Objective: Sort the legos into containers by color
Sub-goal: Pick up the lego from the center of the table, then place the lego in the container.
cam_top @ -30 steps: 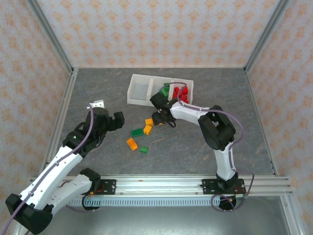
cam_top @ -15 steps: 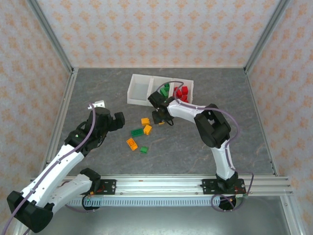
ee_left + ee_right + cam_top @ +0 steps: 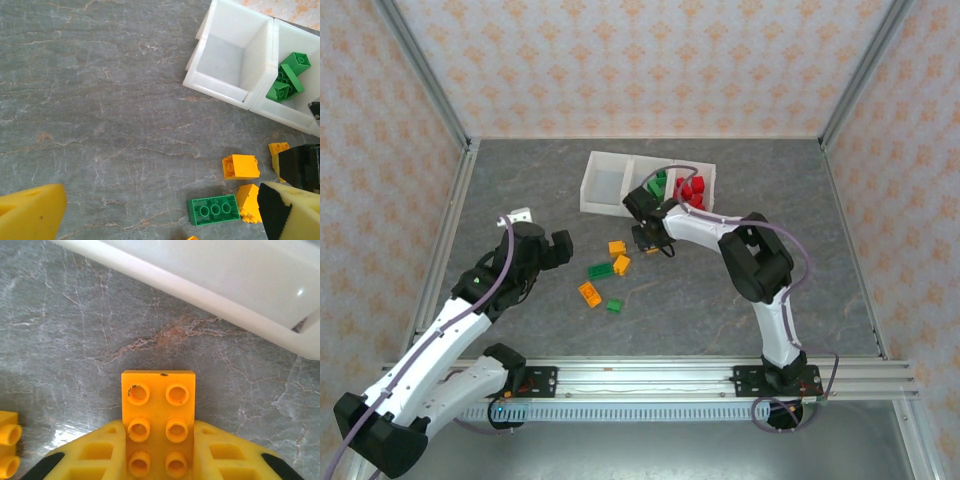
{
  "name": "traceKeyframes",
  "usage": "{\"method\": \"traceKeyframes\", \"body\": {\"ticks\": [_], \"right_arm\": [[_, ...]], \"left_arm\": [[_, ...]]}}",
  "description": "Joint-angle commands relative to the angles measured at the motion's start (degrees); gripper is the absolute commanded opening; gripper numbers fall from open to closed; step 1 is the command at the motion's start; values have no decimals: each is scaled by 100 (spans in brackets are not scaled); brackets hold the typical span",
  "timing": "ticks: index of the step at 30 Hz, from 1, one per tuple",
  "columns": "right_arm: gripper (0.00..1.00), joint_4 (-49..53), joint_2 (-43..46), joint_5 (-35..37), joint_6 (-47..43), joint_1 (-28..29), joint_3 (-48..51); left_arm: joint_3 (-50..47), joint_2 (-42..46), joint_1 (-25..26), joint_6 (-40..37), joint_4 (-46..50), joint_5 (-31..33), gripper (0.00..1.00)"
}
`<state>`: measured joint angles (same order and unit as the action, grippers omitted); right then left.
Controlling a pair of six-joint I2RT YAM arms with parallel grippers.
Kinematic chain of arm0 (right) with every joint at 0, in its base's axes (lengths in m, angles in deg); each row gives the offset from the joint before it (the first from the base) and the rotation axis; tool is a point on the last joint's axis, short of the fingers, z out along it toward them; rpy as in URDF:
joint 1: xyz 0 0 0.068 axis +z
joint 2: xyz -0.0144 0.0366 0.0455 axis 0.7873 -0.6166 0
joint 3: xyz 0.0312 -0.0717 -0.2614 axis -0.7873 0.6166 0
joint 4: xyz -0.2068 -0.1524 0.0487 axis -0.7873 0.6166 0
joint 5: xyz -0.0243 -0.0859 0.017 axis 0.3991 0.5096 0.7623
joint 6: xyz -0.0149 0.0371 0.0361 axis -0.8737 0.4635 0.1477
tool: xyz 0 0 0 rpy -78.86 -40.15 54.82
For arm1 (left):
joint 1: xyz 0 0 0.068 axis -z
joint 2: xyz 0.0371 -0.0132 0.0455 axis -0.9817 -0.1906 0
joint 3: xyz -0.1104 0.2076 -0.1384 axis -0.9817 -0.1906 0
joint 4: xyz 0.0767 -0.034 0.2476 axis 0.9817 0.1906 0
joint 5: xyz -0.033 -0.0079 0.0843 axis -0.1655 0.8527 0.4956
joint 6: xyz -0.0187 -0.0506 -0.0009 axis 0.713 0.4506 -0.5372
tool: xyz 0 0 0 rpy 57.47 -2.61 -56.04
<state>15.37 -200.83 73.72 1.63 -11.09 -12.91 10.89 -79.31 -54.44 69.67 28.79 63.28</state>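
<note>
Clamping an orange brick [image 3: 158, 402] near the tray [image 3: 210, 282] are the right jaws; left jaws gape.

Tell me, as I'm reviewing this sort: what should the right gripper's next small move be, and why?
Probably a short lift straight up. The right gripper is shut on an orange brick low by the table, just short of the tray wall. It must clear that wall to reach the empty compartment; green legos and red legos occupy the other two.
</note>
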Motion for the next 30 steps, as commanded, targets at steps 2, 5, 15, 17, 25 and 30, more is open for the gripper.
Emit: {"method": "traceKeyframes", "body": {"ticks": [2,5,15,17,25,30], "right_arm": [[24,-484,837,-110,340,25,6],[22,-925,1116,-268,506,28,-28],[22,-1713,304,-598,746,-45,-1330],[22,-1765,-108,-662,750,-59,-1813],[24,-1446,-1776,-966,710,-248,-3925],[35,-1163,-2437,-1144,840,-424,-4828]], "left_arm": [[-117,125,-67,198,129,254,99],[-100,145,-67,217,168,343,99],[-195,288,-68,204,102,486,99],[-193,279,-67,196,102,486,99],[-247,290,-76,55,-16,263,99],[-315,288,-85,18,-127,155,100]]}}
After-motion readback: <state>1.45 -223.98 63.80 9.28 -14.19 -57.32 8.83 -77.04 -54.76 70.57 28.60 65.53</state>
